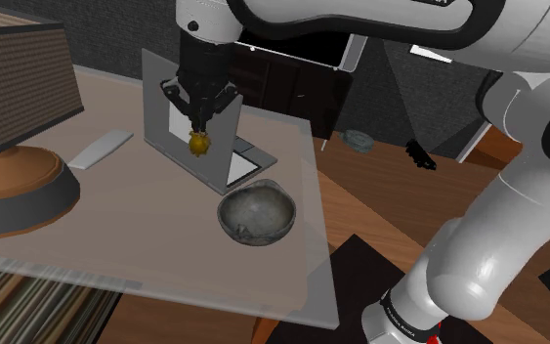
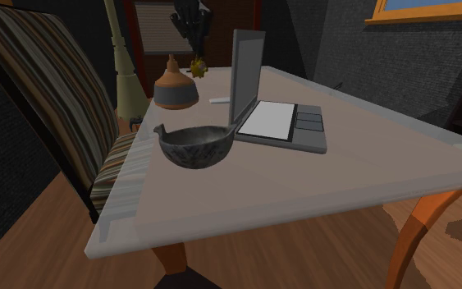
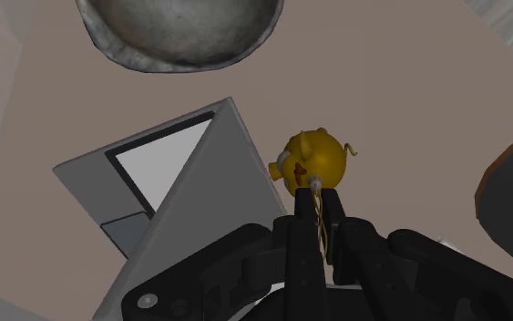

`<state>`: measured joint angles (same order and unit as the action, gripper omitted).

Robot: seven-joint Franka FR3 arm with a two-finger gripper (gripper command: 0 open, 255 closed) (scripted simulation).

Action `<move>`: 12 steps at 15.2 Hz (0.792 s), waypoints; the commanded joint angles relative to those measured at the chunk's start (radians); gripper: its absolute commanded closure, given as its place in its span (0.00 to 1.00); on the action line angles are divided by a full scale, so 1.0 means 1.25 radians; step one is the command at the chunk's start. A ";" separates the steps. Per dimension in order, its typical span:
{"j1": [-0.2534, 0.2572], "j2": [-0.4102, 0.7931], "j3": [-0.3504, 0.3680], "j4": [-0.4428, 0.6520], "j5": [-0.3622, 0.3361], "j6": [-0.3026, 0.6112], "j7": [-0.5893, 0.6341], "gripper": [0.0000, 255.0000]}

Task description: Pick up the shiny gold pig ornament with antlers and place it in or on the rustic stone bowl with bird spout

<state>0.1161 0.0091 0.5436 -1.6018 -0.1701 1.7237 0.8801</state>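
The gold pig ornament (image 1: 200,145) hangs in the air in front of the open laptop's screen, well above the table. My gripper (image 1: 200,128) is shut on the thin gold piece at its top. In the wrist view the pig (image 3: 314,159) dangles just past the gripper (image 3: 316,195), and both black fingers pinch the gold stem. The grey stone bowl (image 1: 254,233) stands empty on the table, nearer the laptop than the lamp base. In the second exterior view the bowl (image 2: 192,154) with its spout is in front, with the pig (image 2: 197,67) and gripper (image 2: 191,49) far behind.
An open grey laptop (image 1: 179,105) stands right behind and below the pig. A brown lamp base (image 1: 14,186) is at the shoulder view's left, with a flat white remote (image 1: 100,149) beside it. The table edge (image 1: 326,244) runs near the bowl. A striped chair (image 2: 57,90) stands beside the table.
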 commanded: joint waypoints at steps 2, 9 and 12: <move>-0.015 -0.116 -0.019 -0.110 0.063 0.016 -0.039 1.00; 0.005 -0.362 -0.093 -0.315 0.163 0.001 -0.123 1.00; 0.013 -0.400 -0.103 -0.364 0.174 0.014 -0.131 1.00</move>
<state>0.1300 -0.4801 0.4154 -2.0391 0.0430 1.7337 0.7167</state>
